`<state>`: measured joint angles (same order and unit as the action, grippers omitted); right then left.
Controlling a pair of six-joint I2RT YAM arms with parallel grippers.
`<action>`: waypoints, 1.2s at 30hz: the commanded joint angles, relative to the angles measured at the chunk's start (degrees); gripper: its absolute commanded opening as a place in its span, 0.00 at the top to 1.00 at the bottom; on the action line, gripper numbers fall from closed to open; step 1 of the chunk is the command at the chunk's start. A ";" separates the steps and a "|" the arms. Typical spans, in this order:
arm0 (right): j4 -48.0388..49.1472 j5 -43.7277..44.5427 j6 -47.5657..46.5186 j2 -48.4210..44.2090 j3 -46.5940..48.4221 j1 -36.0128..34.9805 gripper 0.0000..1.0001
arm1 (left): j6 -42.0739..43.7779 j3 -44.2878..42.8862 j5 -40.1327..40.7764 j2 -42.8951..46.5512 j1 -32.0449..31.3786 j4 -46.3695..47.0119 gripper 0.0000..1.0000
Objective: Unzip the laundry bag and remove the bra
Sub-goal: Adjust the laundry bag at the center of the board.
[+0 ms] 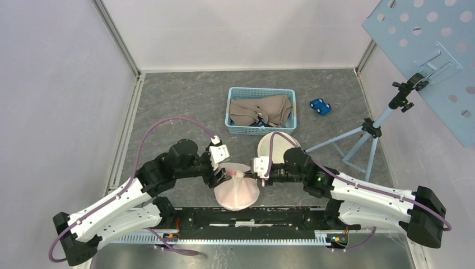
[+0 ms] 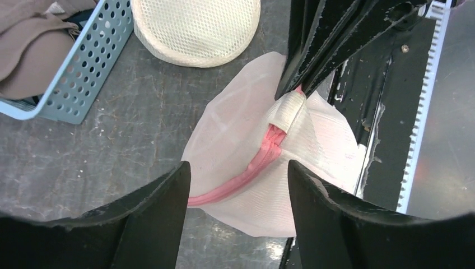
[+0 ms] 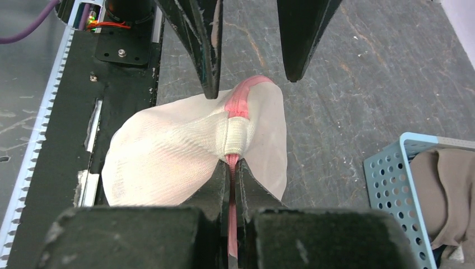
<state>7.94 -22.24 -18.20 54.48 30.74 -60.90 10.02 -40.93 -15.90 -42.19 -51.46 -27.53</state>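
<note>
**Ana:** Grey, scuffed bench (image 1: 185, 106) inside white walls, and the laundry bag (image 1: 238, 193) is held up over its near edge, partly over the black rail between the two arm bases. What worries you?

**Ben:** The grip. The right fingers (image 3: 215, 188) are pressed together on the thin pink strip that comes out under the white fabric tab (image 2: 291, 109). It's a narrow hold, so I'd guess a sideways tug could pull it free.

**Ana:** And the other side?

**Ben:** The left fingers (image 2: 162, 196) are spread wide and hold nothing. They hang over the pink zipper (image 2: 246, 174), one on each side. If they close on loose mesh and not on the slider, the whole bag would probably drag along and the zipper wouldn't open. The mesh could also jam in the teeth.

**Ana:** Can you see the slider?

**Ben:** No, I can't tell where it is. It may be tucked under that tab.

**Ana:** How does the bag look?

**Ben:** It's pale pinkish-white fine mesh, soft and rumpled, pulled up into a ridge along the zipper, which looks closed. The bra doesn't show through.
</note>
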 commanded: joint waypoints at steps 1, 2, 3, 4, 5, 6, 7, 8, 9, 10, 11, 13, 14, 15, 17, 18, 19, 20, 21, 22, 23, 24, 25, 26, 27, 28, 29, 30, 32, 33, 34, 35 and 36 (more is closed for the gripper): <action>1.87 -0.56 -2.46 0.68 3.80 -0.18 1.00 | 9.04 -4.89 -2.19 -2.60 0.22 -2.78 0.28; 1.96 -0.65 -2.54 0.73 3.88 -0.18 1.00 | 9.96 -5.18 -3.61 -3.80 0.23 -3.37 0.28; 1.99 -0.83 -2.63 0.78 4.01 -0.18 1.00 | 10.23 -5.09 -4.77 -4.83 0.24 -3.30 0.29; 1.96 -1.02 -2.80 0.74 4.14 -0.18 1.00 | 10.35 -4.96 -5.45 -5.57 0.17 -2.60 0.30; 1.67 -1.21 -2.97 0.72 4.36 -0.18 1.00 | 10.35 -4.87 -5.63 -5.98 0.22 -2.30 0.33; 1.42 -1.33 -3.20 0.64 4.56 -0.18 1.00 | 10.46 -4.87 -5.36 -6.42 0.18 -1.99 0.38; 1.22 -1.29 -3.31 0.48 4.67 -0.18 1.00 | 10.70 -4.95 -5.25 -6.57 0.31 -2.02 0.44; 0.86 -1.09 -3.57 0.26 4.79 -0.17 1.00 | 10.96 -4.95 -5.31 -6.67 0.31 -2.30 0.51; 0.72 -0.77 -3.73 0.08 4.77 -0.18 1.00 | 11.14 -4.95 -5.63 -6.58 0.31 -2.59 0.57; 0.54 -0.56 -3.84 -0.17 4.77 -0.18 1.00 | 11.21 -4.95 -5.94 -6.22 0.39 -2.79 0.63; 0.40 -0.45 -3.86 -0.24 4.76 -0.16 1.00 | 11.21 -4.72 -6.21 -5.50 0.39 -2.72 0.68; 0.23 -0.54 -3.78 -0.30 4.66 -0.22 0.90 | 10.88 -4.03 -6.55 -3.78 0.57 -1.78 0.78; 0.23 -0.72 -3.77 -0.26 4.47 -0.18 0.78 | 10.77 -3.82 -6.86 -2.89 0.66 -1.41 0.82; 0.08 -1.10 -3.70 -0.12 4.29 -0.13 0.66 | 10.63 -3.72 -7.09 -2.34 0.72 -1.14 0.86; -0.66 -1.92 -3.78 0.14 4.37 -0.17 0.54 | 10.56 -3.76 -7.36 -1.91 0.74 -1.11 0.90; -0.97 -2.25 -3.71 0.26 4.49 -0.18 0.41 | 10.61 -3.85 -7.65 -1.76 0.75 -1.20 0.91; -1.07 -2.48 -3.54 0.22 4.58 -0.18 0.29 | 10.61 -3.90 -7.78 -1.88 0.75 -1.29 0.92; -0.66 -2.66 -3.07 0.15 4.51 -0.14 0.24 | 10.61 -4.01 -8.01 -1.92 0.75 -1.28 0.93; 0.03 -2.67 -2.68 0.07 4.35 -0.18 0.22 | 10.72 -4.08 -8.46 -2.09 0.71 -1.30 0.93; 1.10 -2.51 -2.24 -0.05 4.05 -0.16 0.22 | 10.80 -4.08 -8.79 -2.27 0.75 -1.17 0.94; 1.86 -2.27 -1.90 -0.03 3.89 -0.18 0.22 | 10.77 -4.17 -8.84 -2.49 0.71 -1.21 0.94; 2.55 -2.16 -1.61 0.06 3.89 -0.18 0.23 | 10.81 -4.29 -8.73 -2.77 0.73 -1.28 0.95; 3.12 -2.16 -1.38 0.34 3.97 -0.18 0.24 | 10.74 -4.41 -8.47 -3.00 0.74 -1.31 0.95; 3.66 -2.11 -1.00 0.73 4.18 -0.16 0.24 | 10.70 -4.47 -8.29 -3.14 0.75 -1.20 0.95; 3.78 -2.10 -0.82 1.16 4.45 -0.19 0.25 | 10.57 -4.43 -8.03 -3.24 0.79 -1.13 0.95; 4.00 -2.31 -0.58 1.76 4.66 -0.18 0.27 | 10.53 -4.46 -7.87 -3.14 0.76 -0.99 0.95; 4.09 -2.52 -0.38 2.07 4.89 -0.16 0.29 | 10.41 -4.34 -7.57 -3.00 0.75 -0.70 0.95; 4.25 -2.70 -0.20 2.51 5.07 -0.18 0.31 | 10.16 -4.25 -7.10 -2.94 0.75 -0.48 0.95; 5.08 -2.51 0.21 2.81 4.99 -0.17 0.37 | 9.80 -4.04 -6.42 -2.61 0.75 0.23 0.96; 5.39 -2.25 0.35 2.96 4.87 -0.22 0.42 | 9.58 -3.86 -6.11 -2.45 0.79 0.58 0.96; 5.63 -1.61 0.43 3.04 4.70 -0.18 0.48 | 9.29 -3.75 -5.89 -2.23 0.77 1.09 0.96; 5.81 -0.84 0.36 3.22 4.55 -0.18 0.53 | 9.15 -3.52 -5.87 -1.90 0.87 1.58 0.96; 6.04 0.22 0.28 3.26 4.19 -0.18 0.58 | 8.72 -3.27 -5.94 -1.55 0.85 2.43 0.96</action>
<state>10.22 -23.88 -18.94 57.47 33.41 -60.90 19.00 -44.14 -22.46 -45.47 -50.85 -30.35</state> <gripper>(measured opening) 0.500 0.087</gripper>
